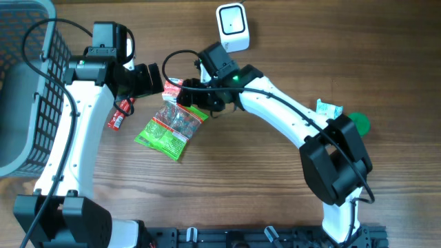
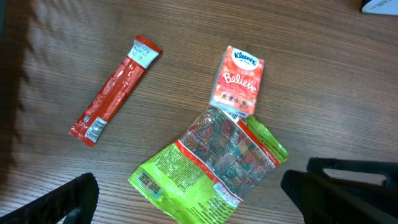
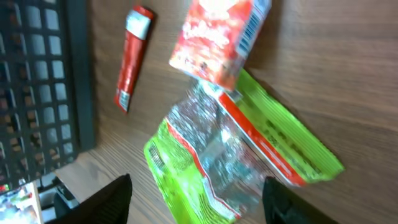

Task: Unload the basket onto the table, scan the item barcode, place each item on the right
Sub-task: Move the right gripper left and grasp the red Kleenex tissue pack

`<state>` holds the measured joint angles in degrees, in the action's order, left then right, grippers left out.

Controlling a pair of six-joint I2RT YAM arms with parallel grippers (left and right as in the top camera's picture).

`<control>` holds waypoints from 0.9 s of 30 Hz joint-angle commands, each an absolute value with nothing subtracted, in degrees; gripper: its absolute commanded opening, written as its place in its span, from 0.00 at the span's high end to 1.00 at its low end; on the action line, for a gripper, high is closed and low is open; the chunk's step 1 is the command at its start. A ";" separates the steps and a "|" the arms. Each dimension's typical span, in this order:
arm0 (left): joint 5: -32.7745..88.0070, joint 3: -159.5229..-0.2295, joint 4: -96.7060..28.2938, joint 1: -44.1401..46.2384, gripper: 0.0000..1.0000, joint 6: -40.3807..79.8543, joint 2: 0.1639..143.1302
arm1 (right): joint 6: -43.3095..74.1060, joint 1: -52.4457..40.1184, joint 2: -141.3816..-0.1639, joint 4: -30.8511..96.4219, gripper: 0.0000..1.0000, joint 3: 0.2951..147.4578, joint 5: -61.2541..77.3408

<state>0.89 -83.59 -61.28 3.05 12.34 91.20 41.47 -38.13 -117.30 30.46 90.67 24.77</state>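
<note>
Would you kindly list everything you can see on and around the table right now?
basket: one, grey, left edge
scanner: one, white, top centre
stick packet: one, red, left of the tissues
tissue pack: one, orange-red, touching the bag's upper end
snack bag: one, green and clear, centre
small packet: one, white and green, far right
round item: one, green, far right, partly hidden
table: one, brown wood
left gripper: one, black, open, over the bag
right gripper: one, black, open, over the bag
</note>
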 commanded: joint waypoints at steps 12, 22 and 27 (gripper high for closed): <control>0.56 -83.59 -61.12 3.09 0.00 12.49 91.24 | 52.99 -37.63 -118.80 21.56 0.47 90.98 22.22; 0.56 -83.59 -61.12 3.09 0.00 12.47 91.24 | 55.77 -38.52 -125.91 12.86 0.48 90.98 20.49; 0.56 -83.59 -61.12 3.09 0.00 12.49 91.24 | 56.01 -39.07 -127.28 11.57 0.44 90.98 17.34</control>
<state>0.89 -83.59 -61.25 3.05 12.34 91.20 55.27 -38.35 -125.97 13.15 90.67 20.40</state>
